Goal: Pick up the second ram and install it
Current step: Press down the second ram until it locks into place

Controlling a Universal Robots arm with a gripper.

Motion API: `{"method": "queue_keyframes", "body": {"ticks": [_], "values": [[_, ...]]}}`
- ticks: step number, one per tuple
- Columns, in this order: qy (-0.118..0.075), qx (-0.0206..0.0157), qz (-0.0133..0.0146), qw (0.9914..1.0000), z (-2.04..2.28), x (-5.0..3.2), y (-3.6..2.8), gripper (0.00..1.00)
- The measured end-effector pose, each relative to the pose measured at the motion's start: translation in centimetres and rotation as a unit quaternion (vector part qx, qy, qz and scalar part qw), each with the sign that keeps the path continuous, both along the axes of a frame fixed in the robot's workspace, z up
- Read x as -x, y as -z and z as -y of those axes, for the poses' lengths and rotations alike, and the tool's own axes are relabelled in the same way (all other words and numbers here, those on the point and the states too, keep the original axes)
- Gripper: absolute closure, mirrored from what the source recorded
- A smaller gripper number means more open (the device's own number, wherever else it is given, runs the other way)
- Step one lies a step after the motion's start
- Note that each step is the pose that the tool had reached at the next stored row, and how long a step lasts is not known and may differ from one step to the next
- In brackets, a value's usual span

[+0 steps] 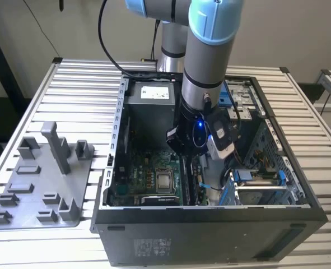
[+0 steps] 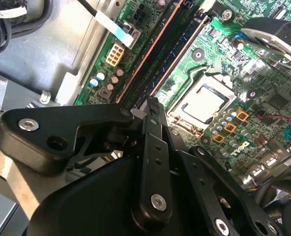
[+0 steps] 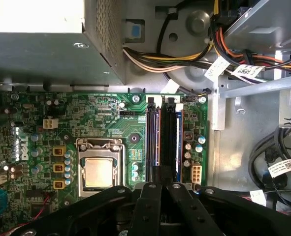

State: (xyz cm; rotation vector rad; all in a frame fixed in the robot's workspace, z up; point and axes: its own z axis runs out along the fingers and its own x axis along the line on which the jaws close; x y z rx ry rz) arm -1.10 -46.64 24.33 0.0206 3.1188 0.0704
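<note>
My gripper (image 3: pixel 161 189) has its jaws drawn narrow over the memory slots (image 3: pixel 160 135), and I judge a dark stick seated there to be the second ram (image 3: pixel 168 135), though grip contact is hidden. It should handle light, stiff and fragile; I would hold its long edges. The arm (image 1: pixel 207 61) reaches steeply down into the open computer case (image 1: pixel 210 224), wrist above the motherboard (image 3: pixel 111 113).

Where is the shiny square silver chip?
The chip sits on the green circuit board inside the black computer case, on the exterior view's left of the black gripper.
</note>
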Motion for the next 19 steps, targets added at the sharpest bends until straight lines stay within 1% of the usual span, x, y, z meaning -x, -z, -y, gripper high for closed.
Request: {"method": "queue_keyframes", "body": {"ticks": [1, 2, 3, 4, 7, 10, 12, 14, 16, 17, 19], "values": [[0.000, -0.0012, 0.0000, 1.00000, 0.02, 0.00, 0.00, 0.89], [0.000, -0.0087, 0.0000, 0.99996, 0.07, -0.01, 0.00, 0.89], [0.000, -0.0173, 0.0000, 0.99985, 0.14, -0.01, 0.00, 0.89], [0.000, -0.0202, 0.0000, 0.99980, 0.21, 0.00, 0.00, 0.89], [-0.005, -0.0198, 0.0001, 0.99979, 0.22, 0.01, 0.00, 0.89], [-0.027, -0.0194, 0.0014, 0.99945, 0.23, 0.00, 0.00, 0.89], [-0.046, -0.0194, 0.0015, 0.99877, 0.22, 0.00, 0.00, 0.89], [-0.063, -0.0194, 0.0016, 0.99779, 0.23, 0.00, 0.00, 0.89], [-0.081, -0.0194, 0.0015, 0.99649, 0.23, 0.00, 0.00, 0.89], [-0.090, -0.0194, 0.0015, 0.99571, 0.23, 0.00, 0.00, 0.89], [-0.109, -0.0194, 0.0014, 0.99384, 0.23, 0.00, 0.00, 0.89]]}}
